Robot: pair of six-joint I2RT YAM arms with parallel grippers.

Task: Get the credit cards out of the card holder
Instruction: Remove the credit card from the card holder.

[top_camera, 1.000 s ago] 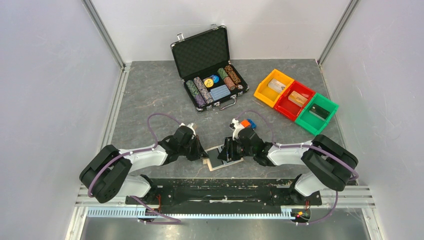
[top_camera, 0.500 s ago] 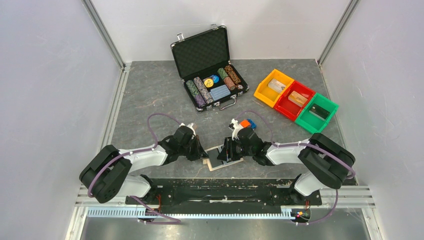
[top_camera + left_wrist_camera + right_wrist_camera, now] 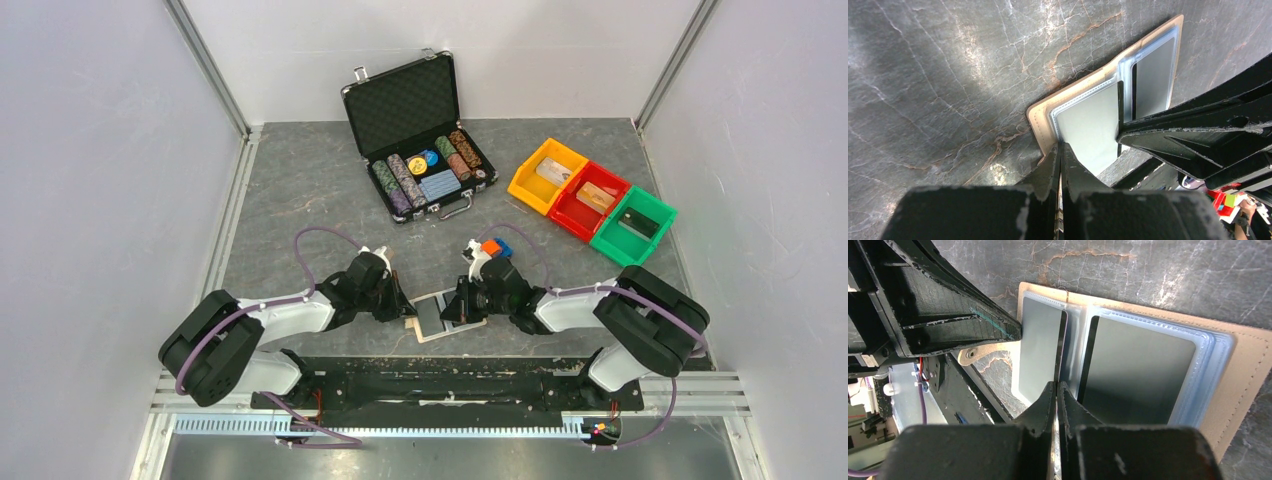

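The card holder [image 3: 478, 322] lies open near the table's front edge, its tan rim [image 3: 1040, 117] framing pale blue sleeves [image 3: 1205, 365]. Two grey credit cards sit in it, one per half. My right gripper [image 3: 1056, 384] is shut on the raised inner edge of the card [image 3: 1040, 350] nearest the left arm. The other card [image 3: 1138, 370] lies flat in its sleeve. My left gripper [image 3: 1062, 145] is shut on the holder's outer rim, right beside that first card [image 3: 1088, 125]. In the top view the left gripper [image 3: 409, 312] and right gripper [image 3: 460, 308] meet over the holder from opposite sides.
A black chip case [image 3: 400, 100] stands open at the back. Yellow [image 3: 527, 180], red [image 3: 570, 214] and green [image 3: 616, 243] bins sit at the right. The black base rail [image 3: 440, 385] runs just in front of the holder.
The right gripper's jaws have closed onto the card's edge and its wrist has dropped slightly towards the holder. The left arm has stayed put.
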